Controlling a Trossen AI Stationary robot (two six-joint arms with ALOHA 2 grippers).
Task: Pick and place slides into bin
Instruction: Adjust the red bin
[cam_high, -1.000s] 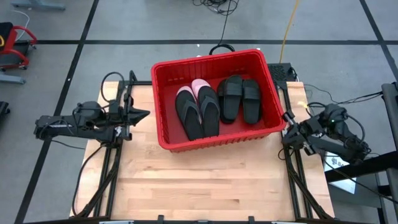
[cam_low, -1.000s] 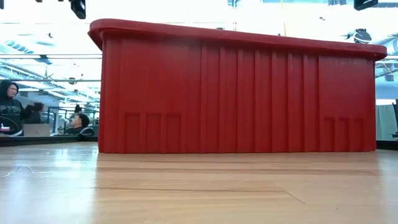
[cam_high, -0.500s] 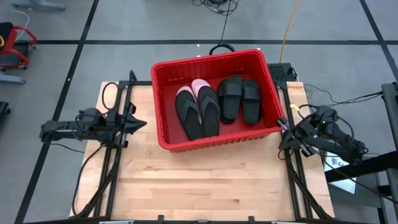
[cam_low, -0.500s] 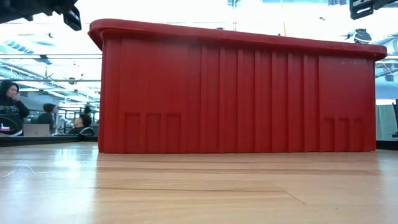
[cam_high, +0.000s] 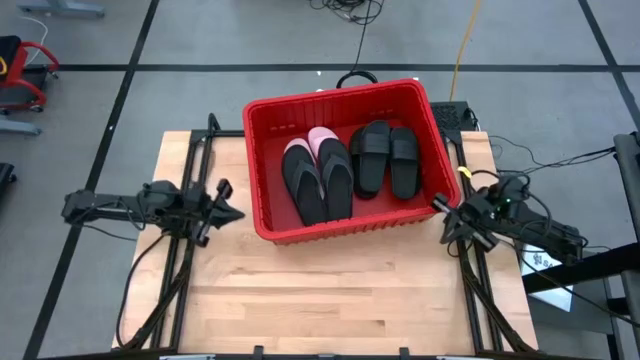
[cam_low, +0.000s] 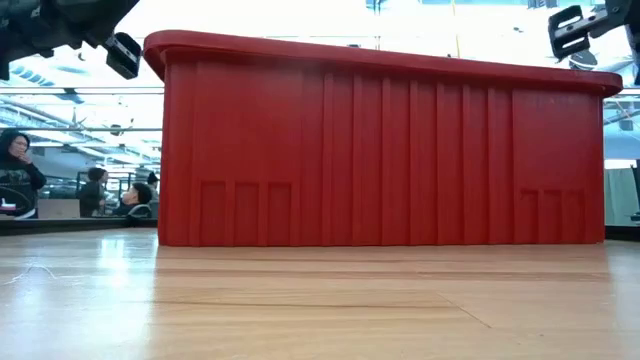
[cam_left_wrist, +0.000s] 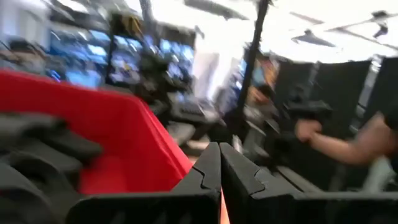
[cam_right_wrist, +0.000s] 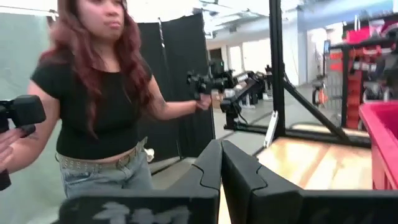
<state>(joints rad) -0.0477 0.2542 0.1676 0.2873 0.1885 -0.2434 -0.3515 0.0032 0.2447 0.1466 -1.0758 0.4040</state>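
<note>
Beside the bin (cam_high: 345, 226) — both grippers closed, left gripper (cam_high: 232, 213), right gripper (cam_high: 438, 203).

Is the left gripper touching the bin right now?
Apart. The high view shows bare wooden table between the left gripper, shut and empty, and the red bin.

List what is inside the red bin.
The red bin holds two black flip-flops with pink tips beside two black slides.
</note>
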